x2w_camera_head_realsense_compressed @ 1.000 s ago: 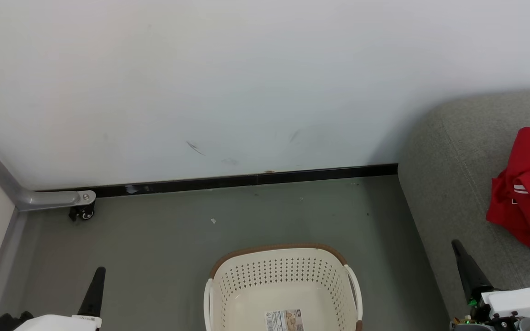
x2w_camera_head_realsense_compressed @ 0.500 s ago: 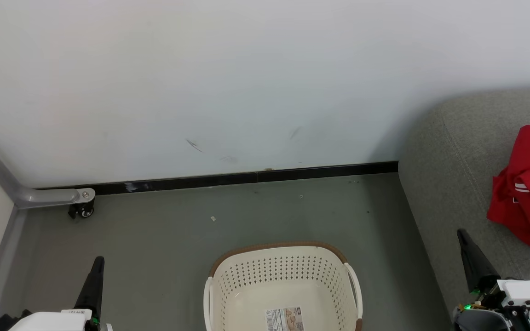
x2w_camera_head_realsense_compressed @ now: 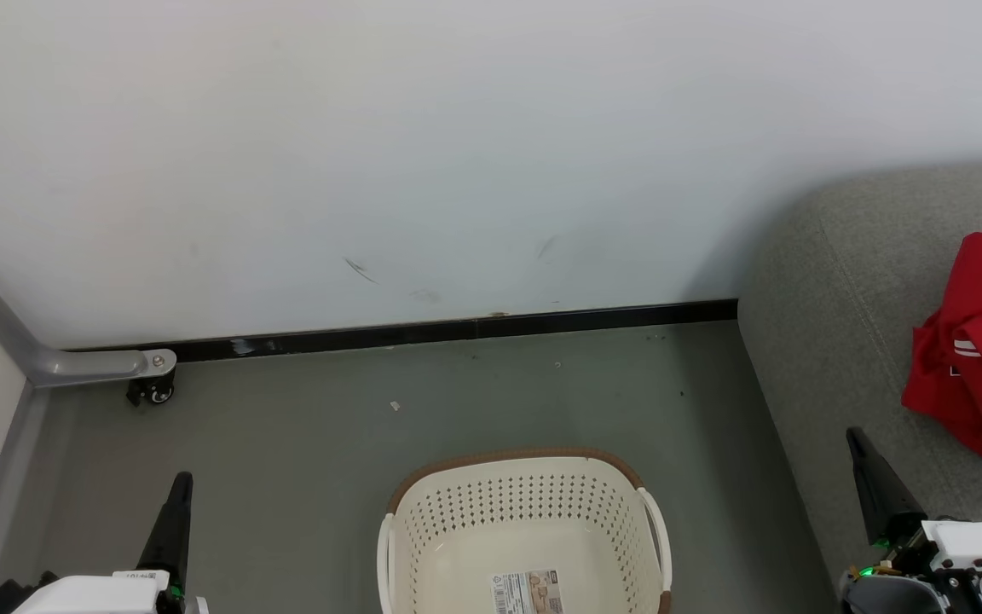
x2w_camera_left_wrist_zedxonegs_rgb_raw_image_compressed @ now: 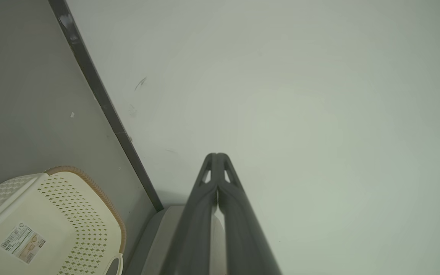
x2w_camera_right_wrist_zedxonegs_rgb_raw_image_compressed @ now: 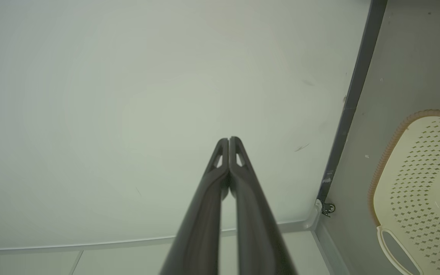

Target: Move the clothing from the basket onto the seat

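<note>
The cream basket [x2w_camera_head_realsense_compressed: 457, 546] with a brown rim stands on the floor at the bottom middle of the head view, holding nothing but its label sticker [x2w_camera_head_realsense_compressed: 526, 593]. Red clothing [x2w_camera_head_realsense_compressed: 981, 358] with white stripes lies on the grey seat [x2w_camera_head_realsense_compressed: 832, 341] at the right. My left gripper [x2w_camera_head_realsense_compressed: 181, 482] is shut at the lower left, over bare floor and apart from the basket. My right gripper [x2w_camera_head_realsense_compressed: 856, 437] is shut at the lower right, over the seat's front part, short of the clothing. Both wrist views show closed fingertips, left [x2w_camera_left_wrist_zedxonegs_rgb_raw_image_compressed: 217, 156] and right [x2w_camera_right_wrist_zedxonegs_rgb_raw_image_compressed: 228, 140], against the white wall.
A white wall [x2w_camera_head_realsense_compressed: 457, 153] with a black skirting strip [x2w_camera_head_realsense_compressed: 457, 331] runs behind the basket. A grey metal rail foot with a small caster [x2w_camera_head_realsense_compressed: 153, 388] sits at the left by a side panel. Grey floor [x2w_camera_head_realsense_compressed: 329, 443] lies between the basket and the wall.
The head view dipped slightly early on, then held still. Both grippers rose a little in the view, the right one shifting slightly right. Basket and clothing lie as before.
</note>
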{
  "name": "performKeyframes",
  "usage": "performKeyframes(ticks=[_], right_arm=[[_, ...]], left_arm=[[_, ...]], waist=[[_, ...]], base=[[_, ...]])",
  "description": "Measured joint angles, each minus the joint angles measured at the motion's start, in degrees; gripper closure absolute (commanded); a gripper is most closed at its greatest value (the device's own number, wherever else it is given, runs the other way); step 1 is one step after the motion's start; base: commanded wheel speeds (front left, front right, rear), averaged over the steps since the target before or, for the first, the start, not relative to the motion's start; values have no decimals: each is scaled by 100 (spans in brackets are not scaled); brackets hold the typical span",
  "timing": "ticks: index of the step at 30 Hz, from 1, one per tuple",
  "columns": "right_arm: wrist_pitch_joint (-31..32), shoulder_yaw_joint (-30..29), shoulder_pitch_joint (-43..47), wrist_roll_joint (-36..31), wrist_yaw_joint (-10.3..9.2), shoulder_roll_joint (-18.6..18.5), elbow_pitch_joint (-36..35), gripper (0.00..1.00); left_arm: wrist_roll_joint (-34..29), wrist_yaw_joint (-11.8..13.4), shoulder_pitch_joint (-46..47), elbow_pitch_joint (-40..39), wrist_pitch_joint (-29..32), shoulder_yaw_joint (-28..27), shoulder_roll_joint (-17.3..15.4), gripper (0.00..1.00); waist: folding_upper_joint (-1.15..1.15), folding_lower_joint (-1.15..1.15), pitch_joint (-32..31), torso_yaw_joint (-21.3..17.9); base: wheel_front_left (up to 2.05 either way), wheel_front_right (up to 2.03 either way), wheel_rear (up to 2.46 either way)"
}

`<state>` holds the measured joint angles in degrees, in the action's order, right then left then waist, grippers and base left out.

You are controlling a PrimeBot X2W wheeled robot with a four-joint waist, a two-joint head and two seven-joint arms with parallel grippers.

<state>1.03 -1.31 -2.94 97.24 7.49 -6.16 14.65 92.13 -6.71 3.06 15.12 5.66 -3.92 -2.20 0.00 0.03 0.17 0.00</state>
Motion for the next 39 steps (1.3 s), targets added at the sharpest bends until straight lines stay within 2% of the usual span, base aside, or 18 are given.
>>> performKeyframes(ticks=[39], right_arm=[[13,-33,-5,-1,0,4,21,100]], left_arm=[[0,-8,11,60,7,-13,1,100]], waist=[[0,-1,-1,0]], base=[[0,0,0]])
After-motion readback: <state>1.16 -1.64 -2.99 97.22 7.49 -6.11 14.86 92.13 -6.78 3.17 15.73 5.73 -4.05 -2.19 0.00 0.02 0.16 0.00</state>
